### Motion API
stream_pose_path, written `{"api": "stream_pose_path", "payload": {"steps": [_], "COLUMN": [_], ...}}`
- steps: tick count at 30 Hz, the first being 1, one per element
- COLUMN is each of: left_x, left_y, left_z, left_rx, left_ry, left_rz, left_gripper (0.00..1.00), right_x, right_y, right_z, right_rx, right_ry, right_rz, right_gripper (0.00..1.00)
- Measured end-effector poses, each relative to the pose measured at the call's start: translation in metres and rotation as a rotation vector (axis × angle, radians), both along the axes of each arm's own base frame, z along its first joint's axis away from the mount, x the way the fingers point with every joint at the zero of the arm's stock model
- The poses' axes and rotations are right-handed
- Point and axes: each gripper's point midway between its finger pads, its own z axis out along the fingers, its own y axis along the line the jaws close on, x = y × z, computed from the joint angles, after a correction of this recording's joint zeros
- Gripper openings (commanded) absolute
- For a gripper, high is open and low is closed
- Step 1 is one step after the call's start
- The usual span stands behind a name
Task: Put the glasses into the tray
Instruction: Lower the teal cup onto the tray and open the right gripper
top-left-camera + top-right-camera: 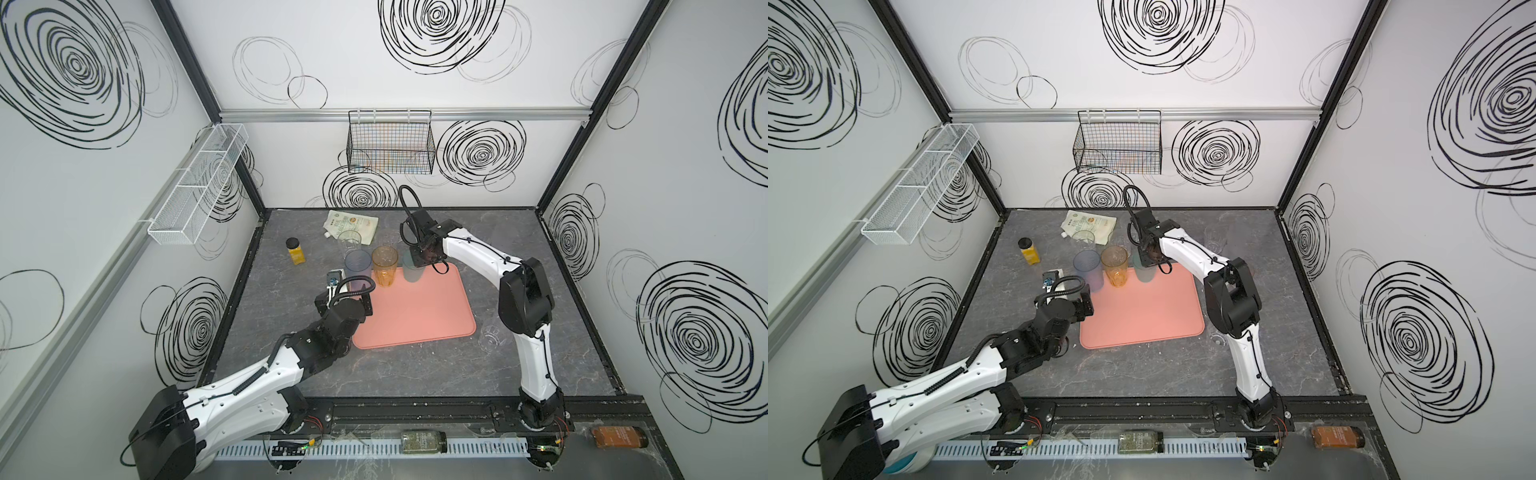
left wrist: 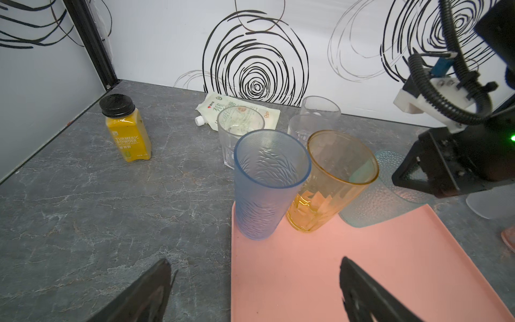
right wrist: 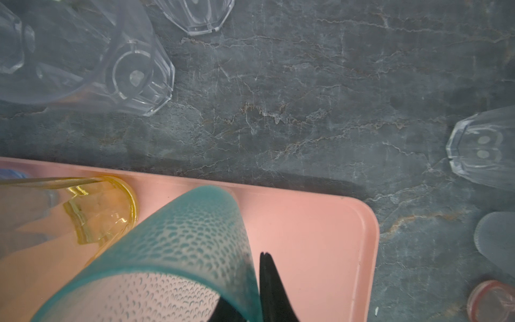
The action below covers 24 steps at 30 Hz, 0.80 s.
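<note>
Left jaws stand wide apart and empty, their black fingers (image 2: pixel 150 290) hovering over the left edge of the large salmon-pink rectangular tray (image 1: pixel 415 320) on the grey marbled surface (image 1: pixel 415 374). Right jaws straddle the wall of the tall teal dimpled tumbler (image 3: pixel 178 251), one finger inside and one outside; whether they pinch it or sit just clear cannot be told. That tumbler's base rests on the tray by the far rim, in a row with the amber faceted tumbler (image 1: pixel 385 266) and the blue rippled tumbler (image 1: pixel 357 268). Several clear faceted tumblers (image 2: pixel 227 145) stand off the tray, on the surface beyond it.
</note>
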Motion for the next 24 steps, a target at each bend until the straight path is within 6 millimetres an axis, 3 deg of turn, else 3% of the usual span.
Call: {"api": "stream_pose_path", "payload": {"steps": [3, 10, 14, 20, 24], "left_x": [0.0, 0.005, 0.007, 0.004, 0.001], "left_y": [0.001, 0.018, 0.034, 0.051, 0.053], "left_z": [-0.001, 0.007, 0.014, 0.005, 0.001], "left_rx": [0.0, -0.013, -0.042, -0.042, -0.041], "left_ry": [0.001, -0.016, -0.036, -0.017, -0.005], "left_rz": [0.001, 0.042, 0.081, 0.119, 0.119], "left_gripper": [0.96, 0.96, 0.96, 0.96, 0.96], "right_x": [0.0, 0.001, 0.0, -0.006, -0.016], "right_y": [0.001, 0.008, 0.019, 0.05, 0.077], "right_z": [0.002, 0.019, 0.05, 0.101, 0.118], "right_rx": [0.001, 0.045, 0.132, 0.34, 0.42], "right_ry": [0.004, -0.009, -0.042, -0.14, -0.175], "right_rz": [0.004, 0.02, 0.033, 0.055, 0.109], "right_gripper": [0.33, 0.41, 0.47, 0.55, 0.58]}}
